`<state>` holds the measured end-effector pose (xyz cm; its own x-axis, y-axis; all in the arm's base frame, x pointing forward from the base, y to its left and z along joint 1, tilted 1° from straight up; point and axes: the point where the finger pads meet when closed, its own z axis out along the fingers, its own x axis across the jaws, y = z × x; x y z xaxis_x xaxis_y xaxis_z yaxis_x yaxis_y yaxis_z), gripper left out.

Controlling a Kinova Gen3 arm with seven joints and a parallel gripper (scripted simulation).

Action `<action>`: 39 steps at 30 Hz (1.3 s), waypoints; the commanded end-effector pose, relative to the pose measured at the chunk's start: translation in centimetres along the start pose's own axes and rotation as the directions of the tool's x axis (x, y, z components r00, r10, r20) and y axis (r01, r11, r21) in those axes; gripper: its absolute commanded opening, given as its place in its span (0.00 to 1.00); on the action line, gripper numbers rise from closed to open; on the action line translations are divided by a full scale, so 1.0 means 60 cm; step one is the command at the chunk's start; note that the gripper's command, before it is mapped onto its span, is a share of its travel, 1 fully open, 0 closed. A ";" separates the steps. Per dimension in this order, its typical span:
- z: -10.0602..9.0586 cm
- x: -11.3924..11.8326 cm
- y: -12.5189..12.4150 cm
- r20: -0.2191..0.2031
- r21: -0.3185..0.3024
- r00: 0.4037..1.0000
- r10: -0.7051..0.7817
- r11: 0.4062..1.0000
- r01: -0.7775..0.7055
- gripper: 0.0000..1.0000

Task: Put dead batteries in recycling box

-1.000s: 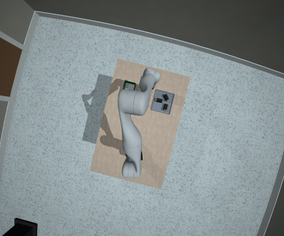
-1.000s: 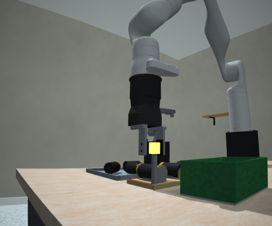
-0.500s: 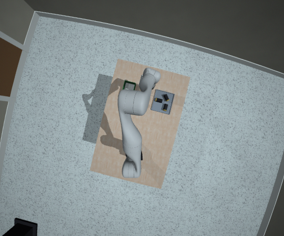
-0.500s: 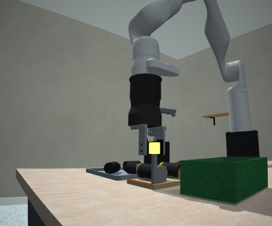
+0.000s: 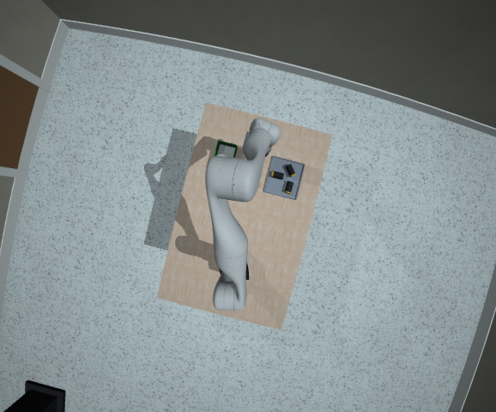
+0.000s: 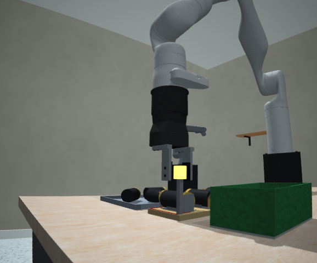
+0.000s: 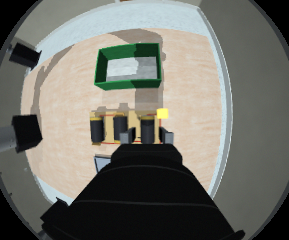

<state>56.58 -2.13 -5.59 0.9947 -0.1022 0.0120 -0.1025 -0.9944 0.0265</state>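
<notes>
Overall, largest thing first:
Table: pale wooden rectangular table top [image 6: 102, 234] lies under the jaws and carries everything below.
Arm: light grey jointed robot arm [image 5: 228, 213] rises from a black pedestal behind the jaws and bends over to point its black wrist straight down.
Box: dark green open-topped recycling box [image 6: 259, 207] stands on the table just to one side of the jaws; in the wrist view it lies beyond them, its pale floor [image 7: 131, 68] showing.
Tray: flat grey rectangular tray [image 5: 299, 166] sits on the opposite side of the jaws from the box, with three black cylindrical batteries with yellow ends [image 5: 289, 169] lying loose in it.
Holder: tan battery holder on a flat base [image 6: 178, 216] sits directly below the jaws, with black batteries [image 6: 168, 198] lying across it.
Gripper: grey two-finger gripper [image 6: 173, 166] hangs above the holder, jaws spread wide with nothing between them.
Bulb: small square yellow bulb on a grey post [image 6: 179, 172] glows, level with the fingertips in the exterior view; in the wrist view it sits at the holder's edge [image 7: 162, 114].
</notes>
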 end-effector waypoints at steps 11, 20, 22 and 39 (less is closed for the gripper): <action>-0.003 0.007 -0.007 -0.010 0.005 1.000 -0.001 1.000 0.001 0.90; -0.003 0.007 -0.007 -0.010 0.005 1.000 -0.001 1.000 0.001 0.90; -0.003 0.007 -0.007 -0.010 0.005 1.000 -0.001 1.000 0.001 0.90; 0.060 0.004 -0.007 -0.006 0.004 1.000 -0.001 1.000 0.001 0.90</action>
<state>56.58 -1.90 -9.04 0.9951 -0.0982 0.0107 -0.0985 -0.9948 0.0275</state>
